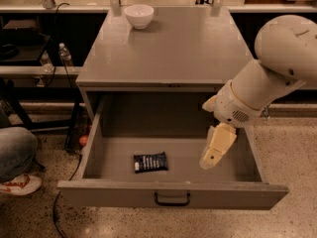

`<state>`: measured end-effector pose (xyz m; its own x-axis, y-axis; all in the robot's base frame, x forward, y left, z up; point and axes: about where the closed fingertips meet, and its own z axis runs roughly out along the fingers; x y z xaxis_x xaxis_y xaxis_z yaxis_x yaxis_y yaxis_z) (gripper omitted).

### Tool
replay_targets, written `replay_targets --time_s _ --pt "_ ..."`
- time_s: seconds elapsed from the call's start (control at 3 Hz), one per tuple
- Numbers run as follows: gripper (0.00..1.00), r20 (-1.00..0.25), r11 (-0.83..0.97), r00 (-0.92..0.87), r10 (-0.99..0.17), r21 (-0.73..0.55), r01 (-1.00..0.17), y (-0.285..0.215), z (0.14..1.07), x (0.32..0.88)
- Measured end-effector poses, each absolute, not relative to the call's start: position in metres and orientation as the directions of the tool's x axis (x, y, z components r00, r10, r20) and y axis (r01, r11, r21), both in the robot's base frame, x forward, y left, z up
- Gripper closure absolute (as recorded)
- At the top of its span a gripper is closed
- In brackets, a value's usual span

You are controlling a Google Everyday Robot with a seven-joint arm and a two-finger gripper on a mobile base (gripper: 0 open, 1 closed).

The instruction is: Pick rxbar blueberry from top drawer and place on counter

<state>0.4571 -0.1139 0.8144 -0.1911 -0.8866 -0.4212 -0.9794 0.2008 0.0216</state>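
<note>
Lettering up, the rxbar blueberry [150, 161] lies flat on the floor of the open top drawer [114, 195], well apart from my gripper [217, 148], off to its left. My gripper hangs over the drawer's right part, clear of the bar; it is open. Beyond it, the counter [173, 53] carries a white bowl [138, 15].

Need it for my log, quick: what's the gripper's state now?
Gripper: open; over the top drawer's right side, apart from the rxbar blueberry.
</note>
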Motion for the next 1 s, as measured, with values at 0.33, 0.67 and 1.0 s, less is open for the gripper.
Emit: replay_targets --time_s 0.33,0.67,1.0 --pt "0.0 -0.462 0.209 -0.205 -0.863 0.043 -0.977 -0.1 0.778 0.48" --pt "0.0 -0.532 0.237 -0.211 -0.82 0.02 -0.971 -0.079 0.747 0.514" --pt "0.0 -0.595 0.207 -0.14 -0.791 -0.046 -0.977 -0.029 0.708 0.539"
